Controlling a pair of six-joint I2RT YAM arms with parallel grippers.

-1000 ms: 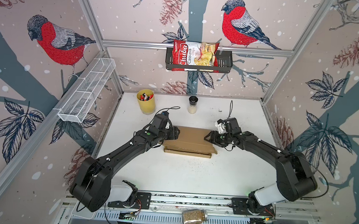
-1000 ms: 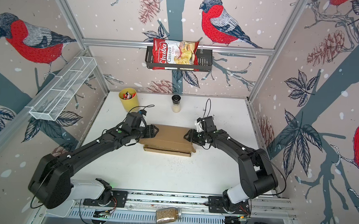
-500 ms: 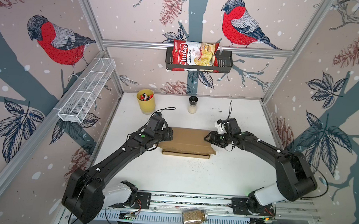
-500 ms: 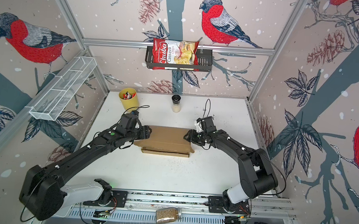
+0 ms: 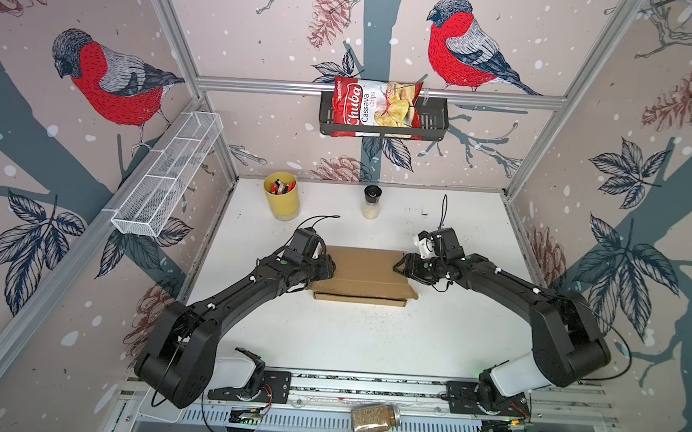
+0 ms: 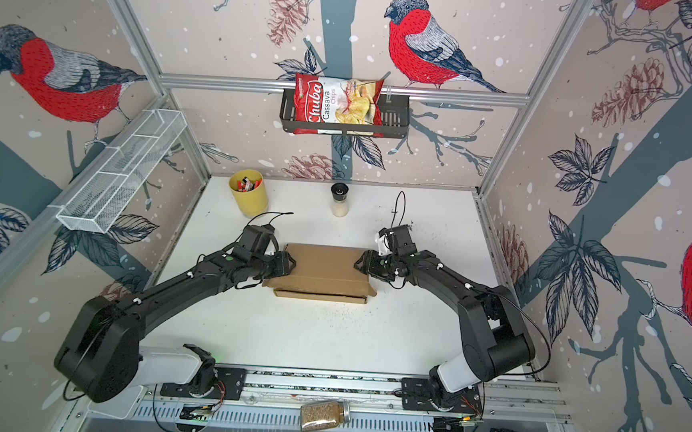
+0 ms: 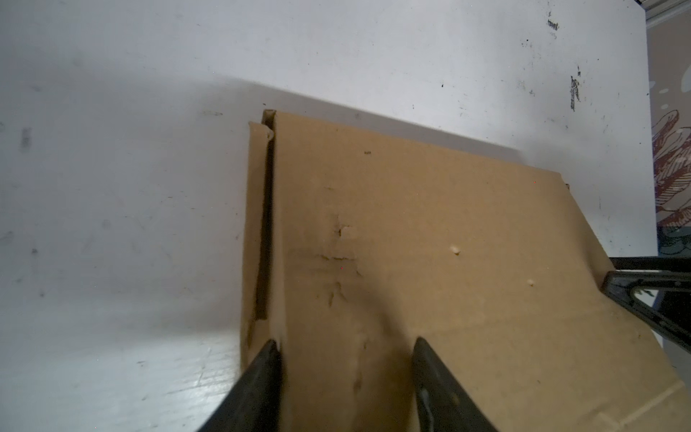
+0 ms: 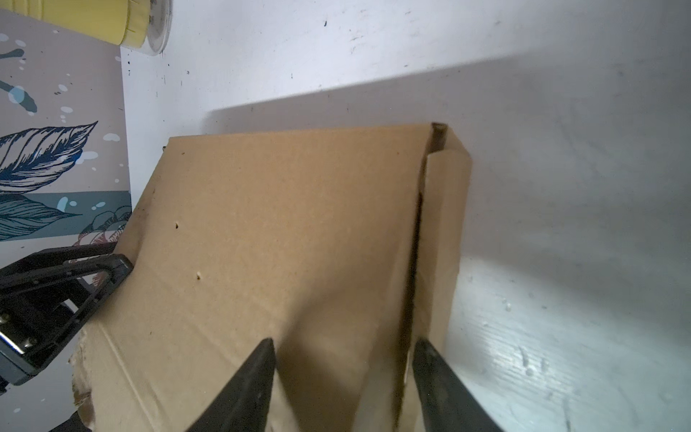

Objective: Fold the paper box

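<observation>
1. The paper box (image 5: 367,270) lies mid-frame on the white table (image 5: 327,341) in both top views, with its lid down but the front edge riding over the front wall, untucked
2. Left gripper (image 7: 346,342) and right gripper (image 8: 342,344) rest on the lid's ends, jaws apart, clamping nothing
3. Next, I judge, the front flap needs pressing into its slot, both ends held level
4. Half a second ago the left gripper sat higher, over the lid's left end; the right arm has not moved

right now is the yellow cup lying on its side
No, the yellow cup stands upright, its open top facing up with small red and black items inside.
</observation>
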